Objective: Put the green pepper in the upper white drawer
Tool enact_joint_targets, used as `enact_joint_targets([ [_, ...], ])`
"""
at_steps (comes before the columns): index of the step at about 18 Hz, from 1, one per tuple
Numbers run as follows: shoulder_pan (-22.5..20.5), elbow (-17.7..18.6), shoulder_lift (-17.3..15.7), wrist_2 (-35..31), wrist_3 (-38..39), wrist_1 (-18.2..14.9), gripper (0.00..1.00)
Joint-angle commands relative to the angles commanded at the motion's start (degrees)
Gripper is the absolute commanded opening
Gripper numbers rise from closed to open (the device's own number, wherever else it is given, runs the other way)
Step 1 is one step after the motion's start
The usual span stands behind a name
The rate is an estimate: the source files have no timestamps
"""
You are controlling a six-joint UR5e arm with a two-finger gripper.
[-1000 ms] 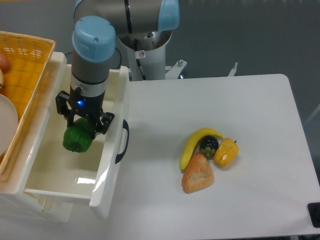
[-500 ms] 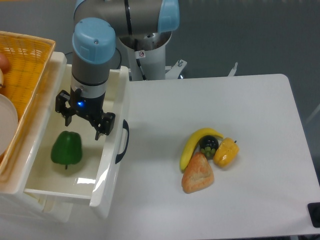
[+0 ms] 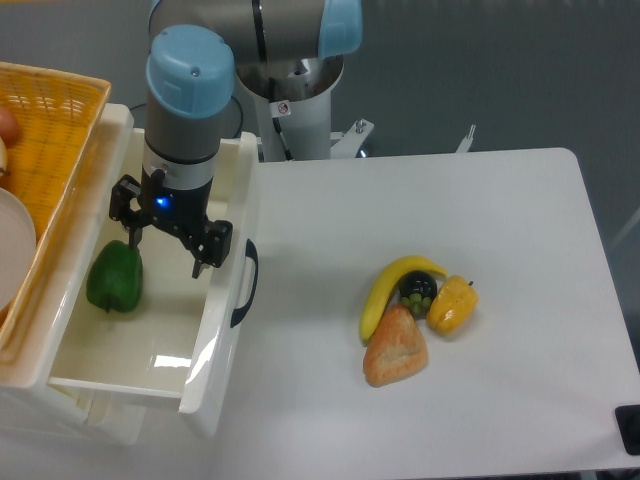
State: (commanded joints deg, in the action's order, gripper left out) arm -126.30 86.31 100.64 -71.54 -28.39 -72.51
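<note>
The green pepper [image 3: 114,279] lies inside the upper white drawer [image 3: 215,345], against its left wall. The drawer is pulled open, with its curved black handle [image 3: 246,285] on the front. My gripper [image 3: 165,255] hangs over the drawer, just right of the pepper. Its jaws are spread apart and hold nothing. The left fingertip is close to the pepper's top.
An orange woven basket [image 3: 50,130] stands left of the drawer with a white plate in it. On the table to the right lie a banana [image 3: 385,290], a yellow pepper [image 3: 452,305], a round dark eggplant [image 3: 417,289] and a bread piece [image 3: 397,347].
The gripper opened and let go of the green pepper. The pepper dropped into the drawer and rolled left to the wall. The gripper rose slightly.
</note>
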Motion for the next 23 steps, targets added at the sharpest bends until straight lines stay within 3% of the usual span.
enact_joint_targets([
  [11, -10.89, -4.83, -0.18, 7.47, -0.09, 0.09, 0.99],
  [18, -16.69, -4.84, 0.09, 7.38, -0.35, 3.69, 0.99],
  [23, -20.47, -4.05, 2.19, 7.12, -2.72, 4.92, 1.0],
])
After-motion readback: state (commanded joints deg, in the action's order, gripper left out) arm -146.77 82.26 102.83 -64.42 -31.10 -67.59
